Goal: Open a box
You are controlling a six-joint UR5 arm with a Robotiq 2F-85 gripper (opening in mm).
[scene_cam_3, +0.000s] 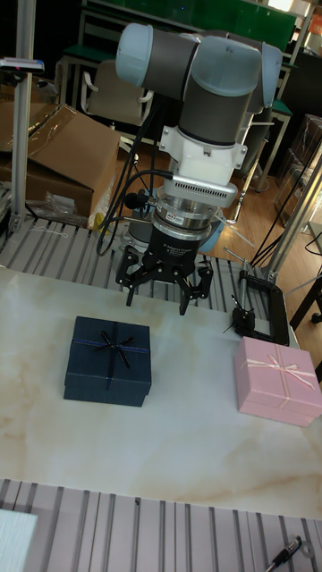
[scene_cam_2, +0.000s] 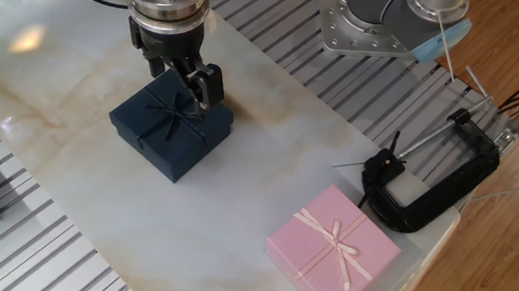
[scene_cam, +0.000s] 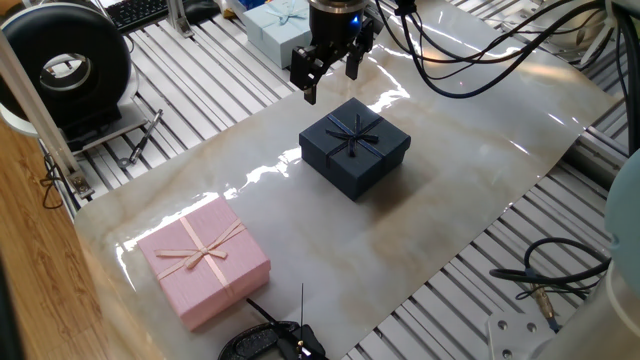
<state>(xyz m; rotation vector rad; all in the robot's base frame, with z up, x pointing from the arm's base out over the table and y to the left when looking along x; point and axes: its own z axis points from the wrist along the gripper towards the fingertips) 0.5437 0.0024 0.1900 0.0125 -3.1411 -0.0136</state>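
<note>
step: approach, lid shut | end effector spread, empty, hovered near box | next: descend, straddle lid, lift

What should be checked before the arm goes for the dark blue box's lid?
1. Navy box lid shut and sitting flat: ok.
2. Jaws open and empty: ok.
3. Jaws centred over the lid: not ok; they hang above, off to one side of the box.
4. Pink box apart from the navy one: ok.
5. Black clamp away at the table's edge: ok.
6. Lid free of the ribbon: cannot tell.
</note>
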